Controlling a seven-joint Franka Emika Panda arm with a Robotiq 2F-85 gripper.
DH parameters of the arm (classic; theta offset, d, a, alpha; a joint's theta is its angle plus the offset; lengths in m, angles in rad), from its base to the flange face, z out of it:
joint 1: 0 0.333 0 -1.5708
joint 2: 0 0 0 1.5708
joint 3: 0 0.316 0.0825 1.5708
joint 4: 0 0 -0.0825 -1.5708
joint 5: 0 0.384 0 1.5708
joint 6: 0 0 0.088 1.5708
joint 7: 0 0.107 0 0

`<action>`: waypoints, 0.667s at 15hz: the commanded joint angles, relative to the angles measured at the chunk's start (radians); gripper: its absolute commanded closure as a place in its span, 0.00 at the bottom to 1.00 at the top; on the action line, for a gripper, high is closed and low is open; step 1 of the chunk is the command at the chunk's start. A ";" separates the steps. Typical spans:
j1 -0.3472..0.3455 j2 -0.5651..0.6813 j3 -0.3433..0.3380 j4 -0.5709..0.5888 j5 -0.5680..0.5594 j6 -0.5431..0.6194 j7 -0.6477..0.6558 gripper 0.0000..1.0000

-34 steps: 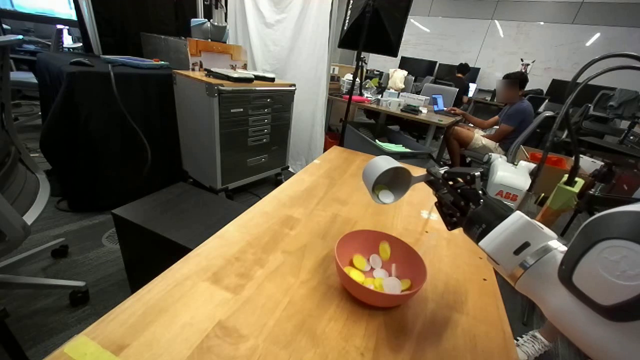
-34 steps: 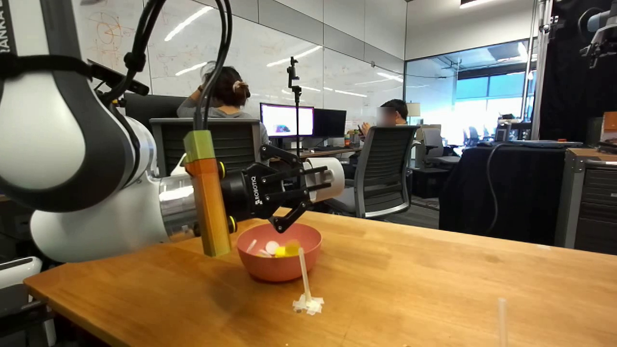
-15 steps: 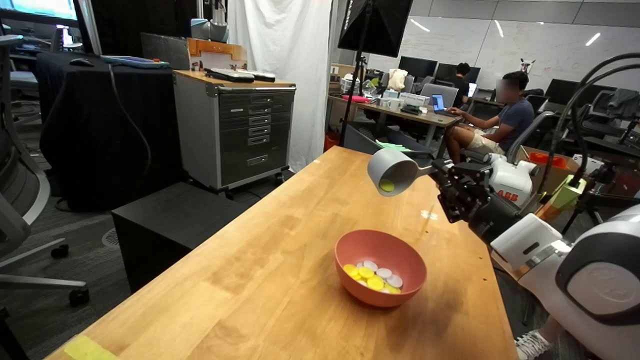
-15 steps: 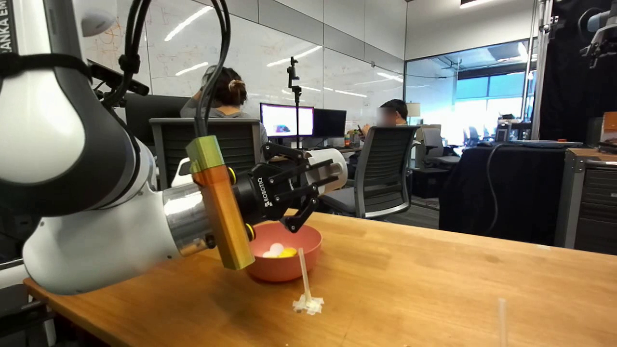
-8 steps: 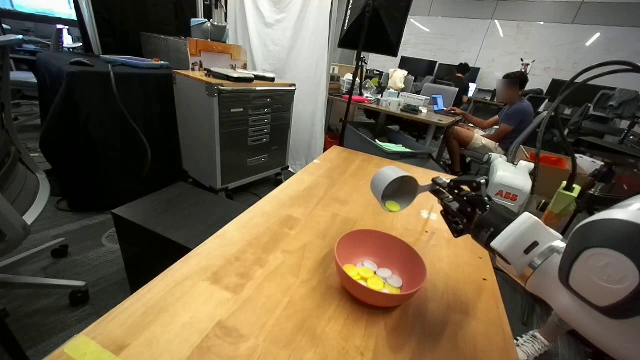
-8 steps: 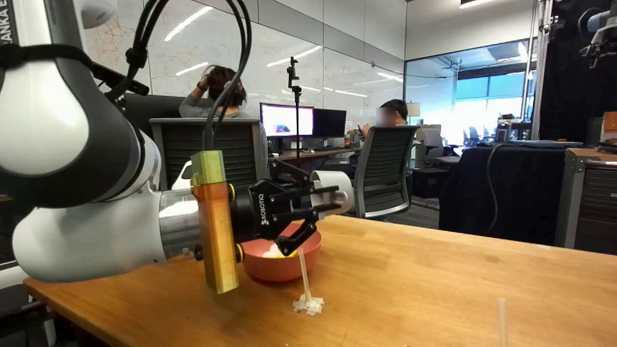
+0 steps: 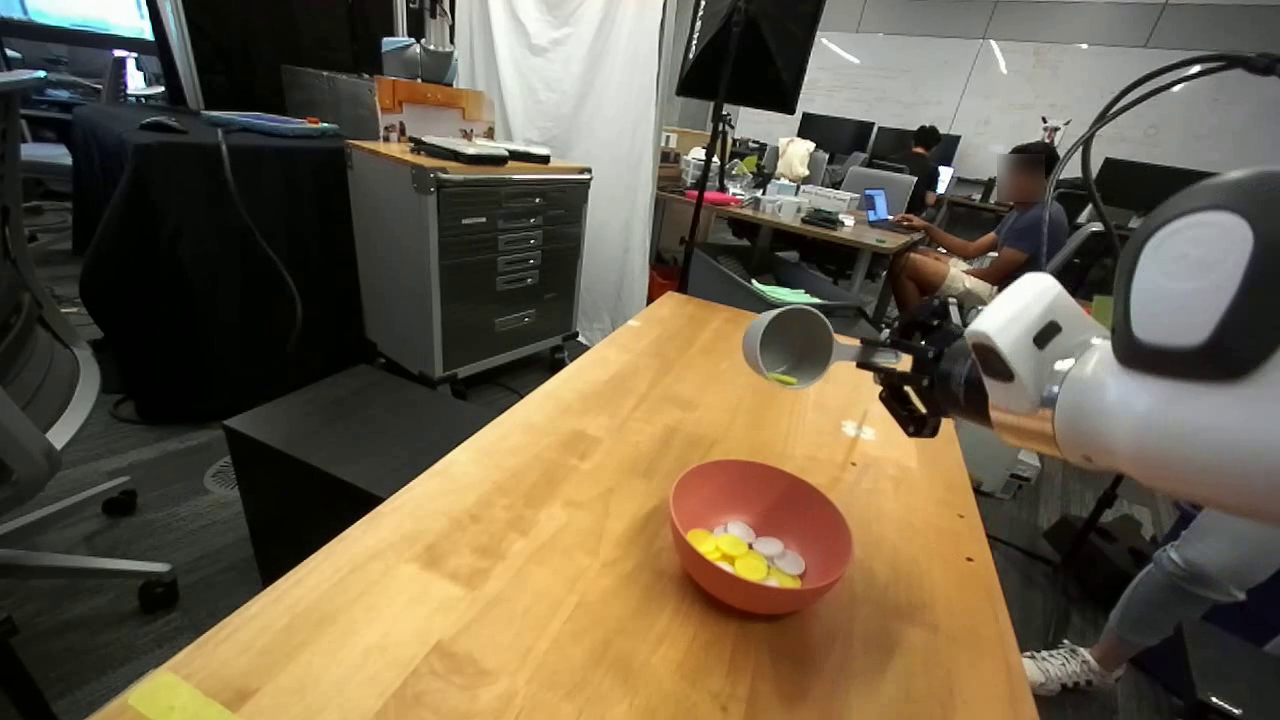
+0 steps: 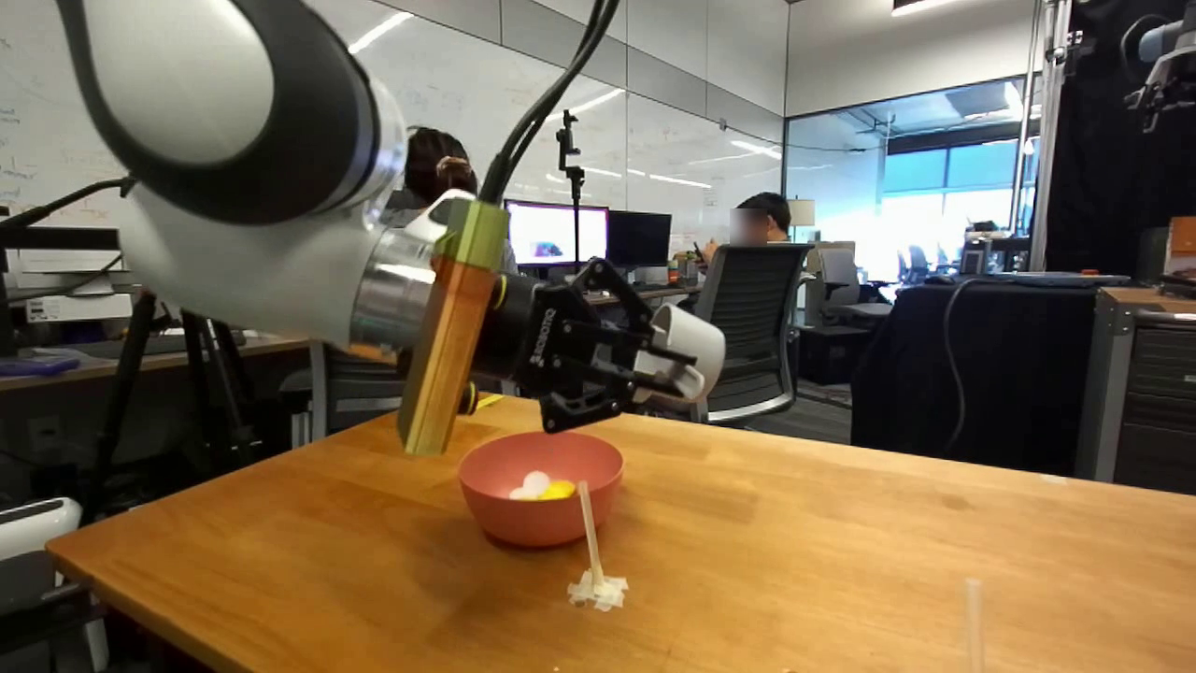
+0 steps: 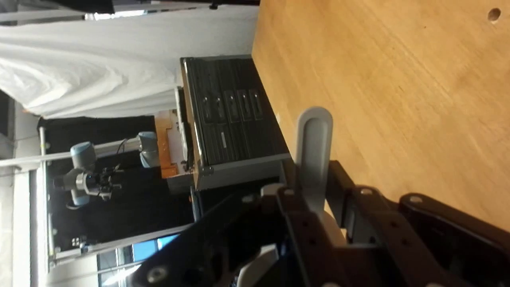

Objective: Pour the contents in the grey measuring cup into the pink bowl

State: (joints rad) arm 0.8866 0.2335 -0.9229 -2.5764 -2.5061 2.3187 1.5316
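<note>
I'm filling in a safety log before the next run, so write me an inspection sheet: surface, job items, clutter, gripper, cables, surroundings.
Surface: wooden table, yellow tape near one edge.
Cup: tilted, held above the table; a yellow disc inside, by the rim.
Bowl: upright on the table, yellow and white discs inside.
Clutter: in an exterior view, a thin stick stands in white tape near the bowl; a second stick shows at the picture's bottom edge.
Gripper: shut on the cup's handle.
Cables: black, running above the gripper.
Surroundings: drawer cabinet, white curtain, a seated person, someone's shoe beside the table.
</note>
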 commanded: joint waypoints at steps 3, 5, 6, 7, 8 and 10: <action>-0.173 -0.192 -0.072 0.191 0.208 0.424 -0.343 0.94; -0.362 -0.158 0.038 0.265 0.385 0.577 -0.495 0.94; -0.415 -0.109 0.049 0.299 0.469 0.656 -0.547 0.94; -0.491 -0.053 0.087 0.331 0.555 0.728 -0.600 0.94; -0.420 0.018 -0.022 0.363 0.640 0.814 -0.641 0.94; -0.467 0.122 -0.037 0.366 0.804 0.926 -0.731 0.94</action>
State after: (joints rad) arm 0.4490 0.1584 -0.9243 -2.2815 -1.8978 3.0814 0.8924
